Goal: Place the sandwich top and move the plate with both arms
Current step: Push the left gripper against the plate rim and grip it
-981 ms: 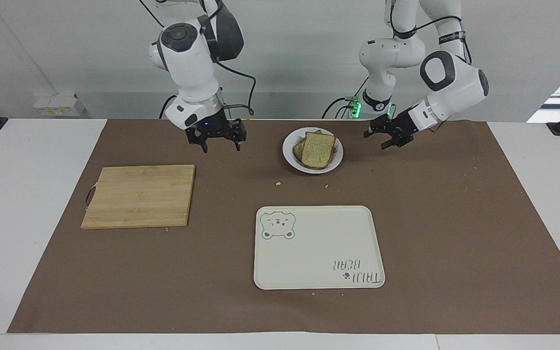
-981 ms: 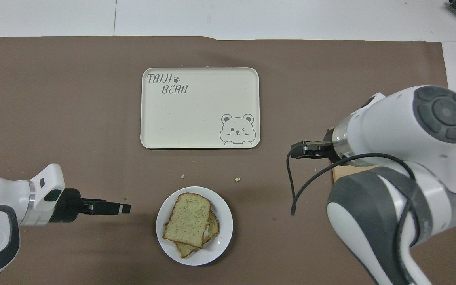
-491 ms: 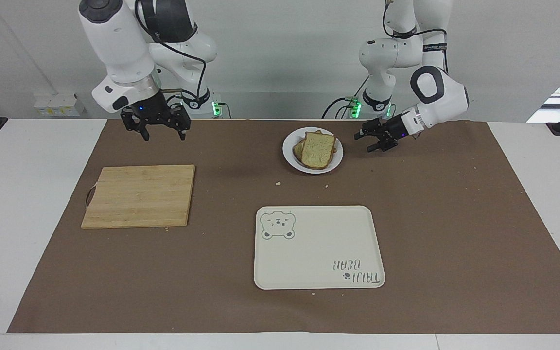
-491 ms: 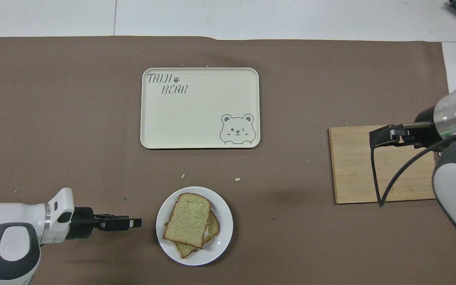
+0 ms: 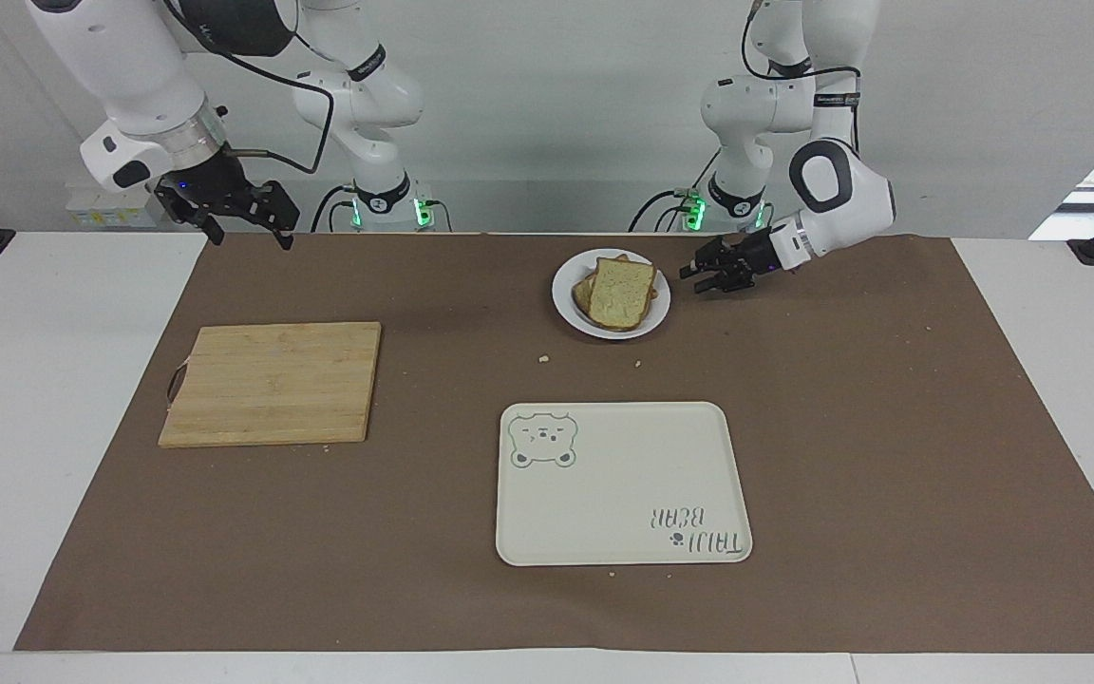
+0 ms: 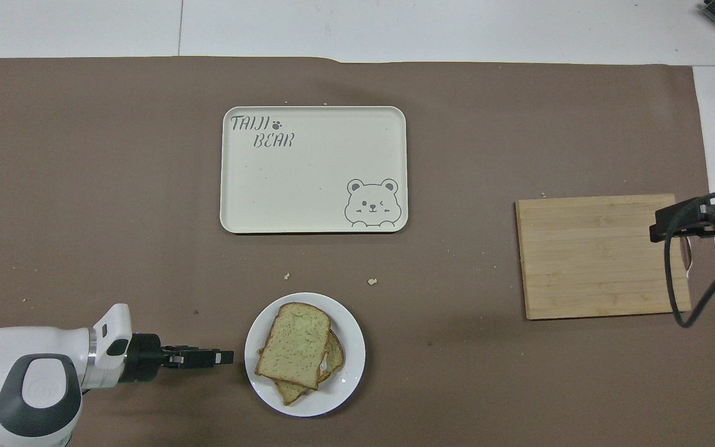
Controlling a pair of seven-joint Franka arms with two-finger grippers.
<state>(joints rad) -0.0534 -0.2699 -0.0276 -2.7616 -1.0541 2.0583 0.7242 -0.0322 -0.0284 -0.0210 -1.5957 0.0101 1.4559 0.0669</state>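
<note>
The sandwich top (image 5: 621, 291) (image 6: 296, 344), a pale slice with a brown crust, lies on another slice on the small white plate (image 5: 566, 302) (image 6: 352, 360). The plate stands close to the robots, mid-table. My left gripper (image 5: 696, 278) (image 6: 227, 357) is low beside the plate's rim, at the side toward the left arm's end of the table. It is a short gap away, open and holding nothing. My right gripper (image 5: 250, 231) (image 6: 668, 225) hangs high and open over the end of the cutting board toward the right arm's end of the table, empty.
A wooden cutting board (image 5: 272, 383) (image 6: 599, 256) lies toward the right arm's end of the table. A cream tray with a bear drawing (image 5: 618, 484) (image 6: 314, 180) lies farther from the robots than the plate. A few crumbs (image 6: 371, 282) lie between plate and tray.
My left gripper has lowered and moved in toward the plate's rim, its fingers narrowing. My right arm has risen and swung away from the plate, out over the cutting board's outer end.
</note>
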